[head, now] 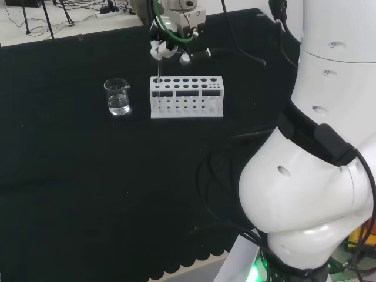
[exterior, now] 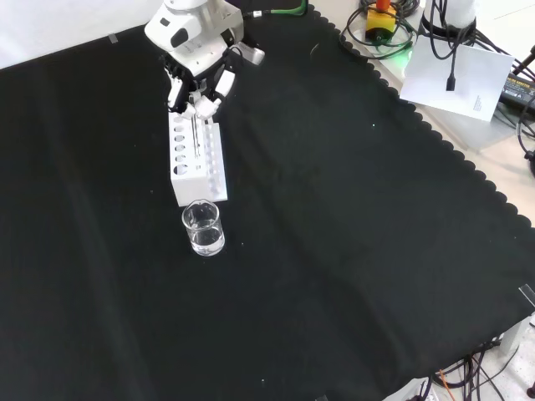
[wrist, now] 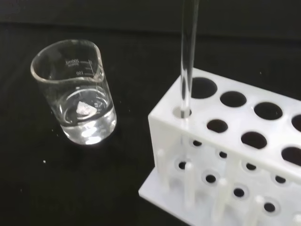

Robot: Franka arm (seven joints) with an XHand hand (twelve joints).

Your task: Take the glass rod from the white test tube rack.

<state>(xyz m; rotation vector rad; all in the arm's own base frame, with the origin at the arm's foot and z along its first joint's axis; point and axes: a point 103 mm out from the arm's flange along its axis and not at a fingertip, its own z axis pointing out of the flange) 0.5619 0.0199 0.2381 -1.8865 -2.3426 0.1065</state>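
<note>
The hand (head: 163,48) hangs directly above the end of the white test tube rack (head: 187,98) that lies nearest the beaker (head: 118,97), and in the front view its fingers (exterior: 201,100) curl inward around the top of the glass rod (head: 158,77), so it appears to be pinching the rod near its upper end, though the contact itself is too small to make out for certain. The rod stands close to upright with its long axis vertical, running straight down from the fingers into a corner hole of the rack; the wrist view shows its lower part (wrist: 187,70) passing through the top plate at that corner hole, so the rod is seated in the rack and not yet lifted clear. Because the rod points straight up at the hand, the coming move looks to be a plain vertical draw along the rod's own axis; any sideways drift would likely lever the glass against the rim of the hole and tip the light rack. The beaker, holding a little clear liquid, stands apart from the rack on the black cloth (head: 70,176), to its left in the head view and nearer the camera in the front view, beside the rod's end of the rack.
</note>
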